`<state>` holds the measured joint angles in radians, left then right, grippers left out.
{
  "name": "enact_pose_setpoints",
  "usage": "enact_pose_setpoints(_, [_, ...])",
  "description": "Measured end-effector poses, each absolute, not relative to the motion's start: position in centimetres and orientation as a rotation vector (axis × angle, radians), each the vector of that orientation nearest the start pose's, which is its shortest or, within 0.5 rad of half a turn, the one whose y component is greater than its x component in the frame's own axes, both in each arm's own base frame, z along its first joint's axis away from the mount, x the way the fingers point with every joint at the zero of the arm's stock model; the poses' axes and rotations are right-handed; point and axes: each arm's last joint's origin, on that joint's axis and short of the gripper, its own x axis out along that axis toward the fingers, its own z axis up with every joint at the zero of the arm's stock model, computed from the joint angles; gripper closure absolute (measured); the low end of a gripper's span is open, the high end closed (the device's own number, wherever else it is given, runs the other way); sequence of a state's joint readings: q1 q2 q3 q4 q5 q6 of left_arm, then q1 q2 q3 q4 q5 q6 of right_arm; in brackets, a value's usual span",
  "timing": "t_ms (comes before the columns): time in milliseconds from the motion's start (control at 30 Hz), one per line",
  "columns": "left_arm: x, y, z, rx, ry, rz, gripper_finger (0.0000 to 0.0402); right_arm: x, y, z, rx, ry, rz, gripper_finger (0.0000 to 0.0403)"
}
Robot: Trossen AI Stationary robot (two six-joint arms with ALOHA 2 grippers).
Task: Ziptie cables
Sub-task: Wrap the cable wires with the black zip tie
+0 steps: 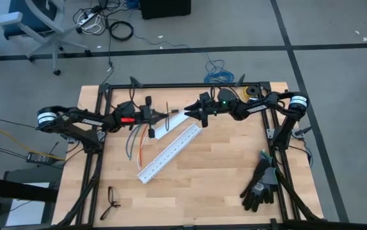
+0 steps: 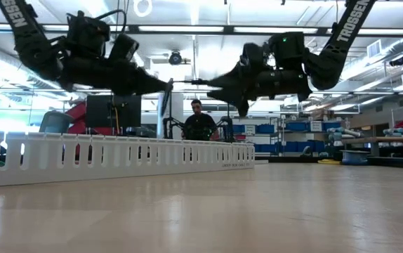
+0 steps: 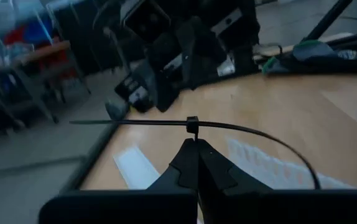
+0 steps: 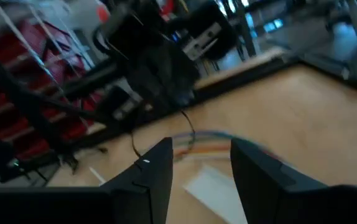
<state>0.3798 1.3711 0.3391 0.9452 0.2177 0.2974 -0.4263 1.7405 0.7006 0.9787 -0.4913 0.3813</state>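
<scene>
Above the far half of a pale wooden table (image 1: 234, 185), the left gripper (image 3: 196, 142) pinches a very thin black plastic ziptie (image 3: 241, 127) at its small square head, fingers fully closed on it, the strip curving away into a loop on one side and running out straight on the other. The right gripper (image 4: 200, 152) faces it nose to nose with its jaws standing partly open and nothing between them; in the high view its tip (image 1: 190, 112) sits clearly short of the strip without a visible grip. The ziptie looks feather-light, springy and slick, likely to flick or twist if caught anywhere but near the head or close to the tail end. The loose bundle of thin green, orange, red, grey and white cables (image 1: 139, 137) lies on the table beneath the left arm, soft and limp, likely best gathered near the middle where the strands run together. Two long white slotted plastic duct pieces (image 1: 169, 153) lie diagonally nearby. A black work glove (image 1: 260, 185) rests well apart near the right edge.
</scene>
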Motion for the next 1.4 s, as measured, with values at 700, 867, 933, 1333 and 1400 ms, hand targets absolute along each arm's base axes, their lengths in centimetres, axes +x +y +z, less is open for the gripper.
enact_pose_setpoints(700, [24.4, 5.6, 16.3, 0.116, 0.391, 0.152, 0.0402, 24.6, -8.8, 19.6, 0.447, 0.714, -0.280, 0.0328])
enact_pose_setpoints(867, [25.7, 4.5, 17.6, 0.130, 0.421, 0.116, 0.0402, 24.5, -6.1, 20.4, 0.405, 0.731, -0.267, 0.0327])
enact_pose_setpoints(933, [26.1, 4.1, 18.0, 0.139, 0.434, 0.117, 0.0401, 25.0, -5.0, 20.4, 0.375, 0.720, -0.245, 0.0328])
enact_pose_setpoints(1333, [26.8, 2.4, 18.6, -0.033, 0.473, 0.137, 0.0396, 26.4, -2.3, 18.3, 0.309, 0.816, -0.155, 0.0330])
enact_pose_setpoints(1400, [26.7, 2.1, 18.5, -0.070, 0.489, 0.138, 0.0395, 26.4, -2.0, 18.2, 0.306, 0.823, -0.147, 0.0330])
